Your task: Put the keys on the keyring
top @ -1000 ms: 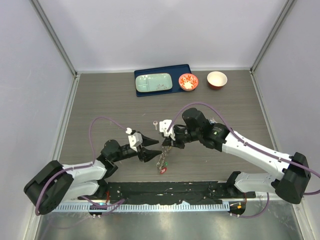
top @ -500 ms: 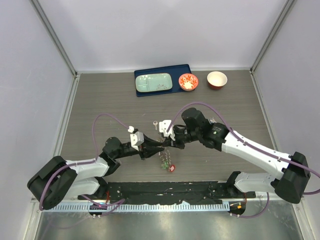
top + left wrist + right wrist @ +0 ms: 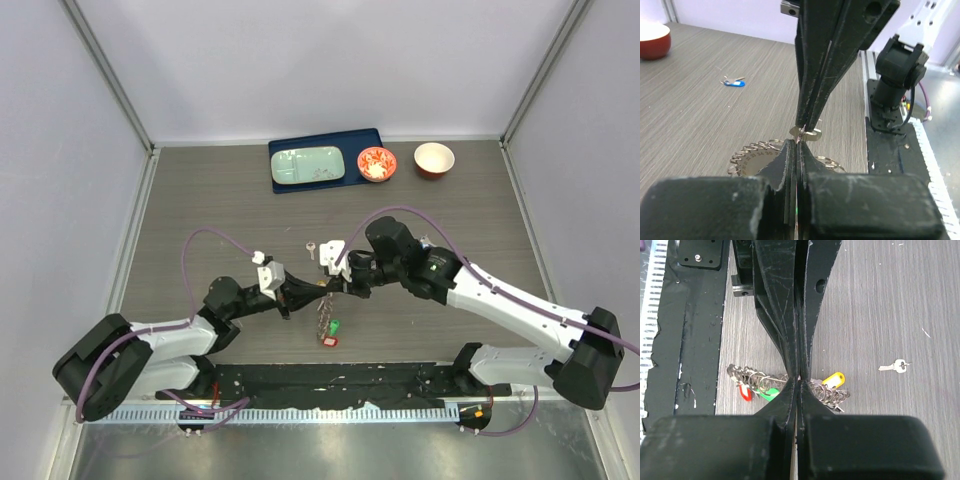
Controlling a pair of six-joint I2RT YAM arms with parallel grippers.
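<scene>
The keyring [image 3: 325,312] is under the meeting grippers; in the left wrist view it is a flat numbered disc [image 3: 751,161] rimmed with small wire rings. Keys with green [image 3: 769,390], red [image 3: 745,392] and yellow [image 3: 834,378] heads cluster on it. My right gripper [image 3: 336,284] [image 3: 799,381] is shut tip to tip against my left gripper [image 3: 318,288] [image 3: 796,145], also shut. Both nip a small silver piece [image 3: 810,134] at the ring's rim. A loose silver key [image 3: 312,247] [image 3: 898,366] lies just behind, and a blue-headed key [image 3: 735,83] lies farther off on the table.
At the back stand a blue tray [image 3: 370,140] with a pale green dish [image 3: 308,165], a red-and-white bowl [image 3: 377,163] and a red bowl [image 3: 434,159]. The black base strip [image 3: 330,380] runs along the near edge.
My left gripper closed at the right gripper's tips. The bunch of keys swung under them, the red head shifting sideways. The right arm barely moved.
</scene>
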